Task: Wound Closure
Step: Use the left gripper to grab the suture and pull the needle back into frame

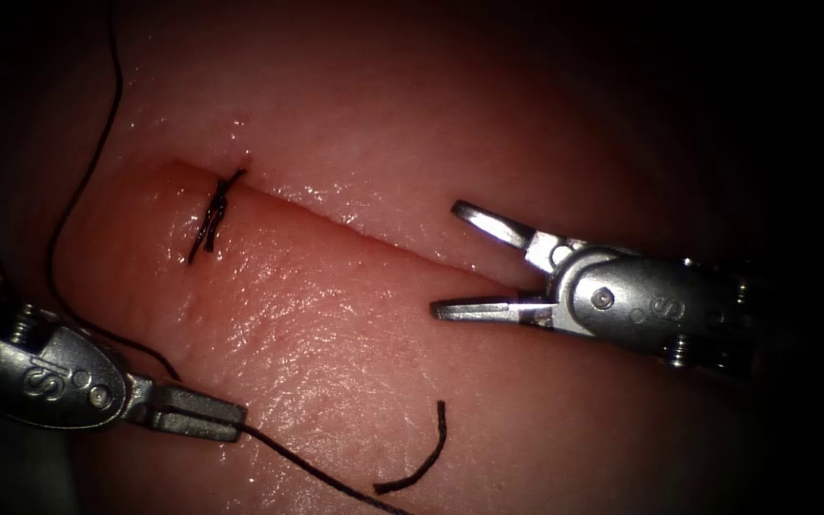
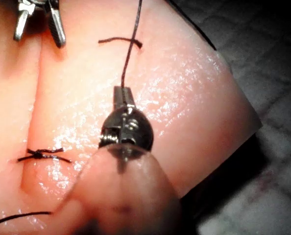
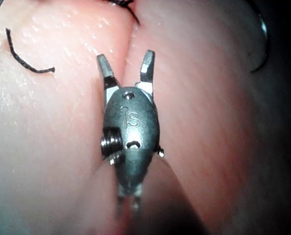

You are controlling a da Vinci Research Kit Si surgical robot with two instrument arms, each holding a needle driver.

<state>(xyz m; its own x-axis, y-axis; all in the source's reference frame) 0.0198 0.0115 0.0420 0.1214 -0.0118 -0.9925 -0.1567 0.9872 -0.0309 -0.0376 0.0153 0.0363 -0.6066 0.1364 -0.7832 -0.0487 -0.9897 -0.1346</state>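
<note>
The tissue spans the endoscope view, a pale pink slab of pork belly with a glossy wet surface. Its cut runs as a long straight groove from about 10 o'clock toward 3 o'clock.

The right tool enters from 3 o'clock. Its jaws stand wide apart in a V, 1 blade on each side of the groove at the cut's right-hand stretch, and they hold nothing. The right wrist view shows the same tool with both blades spread just above the cut line.

The left tool comes in from 8 o'clock, below the cut. Its jaws are closed on the thread, which leaves their tip and trails toward 5 o'clock. In the left wrist view the closed jaws grip the thread as it rises away from them. Another length of thread loops along the 9 o'clock edge of the tissue and up toward 11 o'clock.

1 knotted stitch crosses the cut near its 10 o'clock end.

A cut end of thread, short and curved, lies loose on the tissue at about 6 o'clock, apart from both tools.

Whether the thin dark arc seen in the right wrist view is the needle cannot be told.
</note>
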